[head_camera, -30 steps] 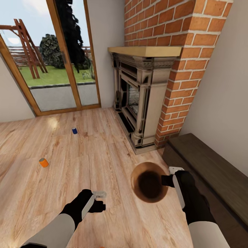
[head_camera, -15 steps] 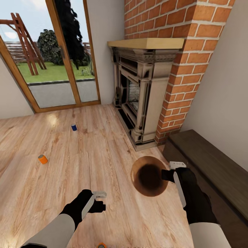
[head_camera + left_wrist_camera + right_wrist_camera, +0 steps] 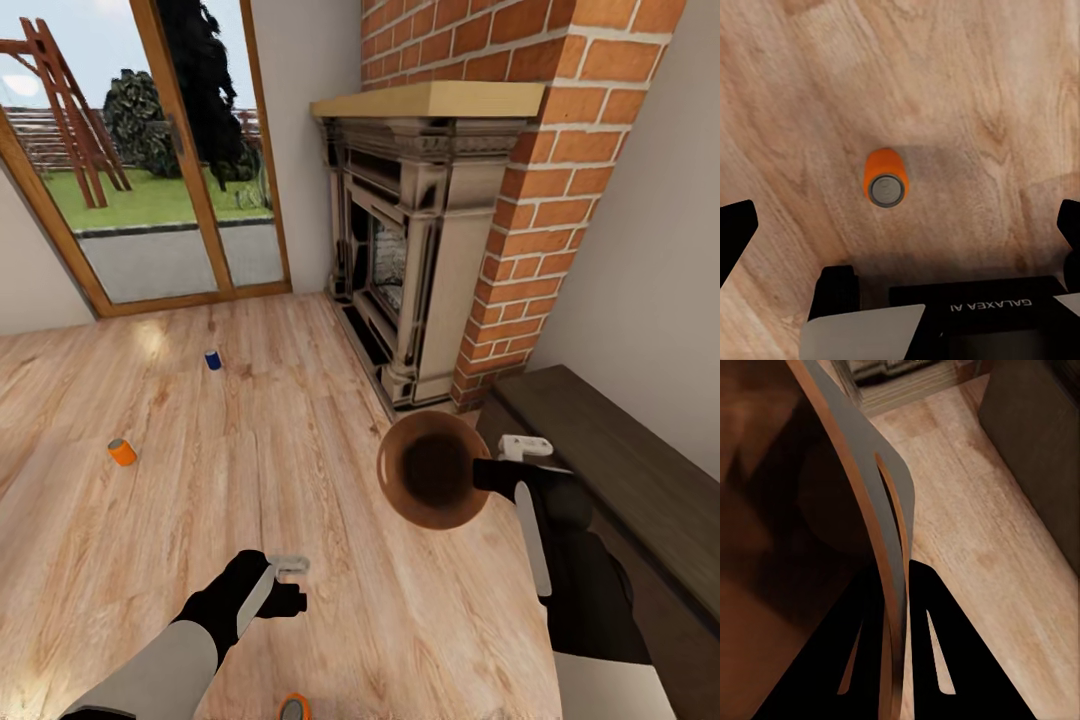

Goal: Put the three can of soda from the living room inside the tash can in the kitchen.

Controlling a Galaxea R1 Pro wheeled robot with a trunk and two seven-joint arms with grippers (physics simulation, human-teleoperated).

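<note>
The right gripper (image 3: 500, 470) pinched the round copper-brown bin (image 3: 432, 484) by its rim above the light wood plank floor (image 3: 300, 480); the left gripper's (image 3: 290, 580) fingers stood spread over 1 upright orange can (image 3: 883, 178), best approached straight down, centred.

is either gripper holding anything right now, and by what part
The right gripper holds the trash can by its rim wall, fingers either side of it. The left gripper holds nothing; it hangs open over an orange can on the floor.
</note>
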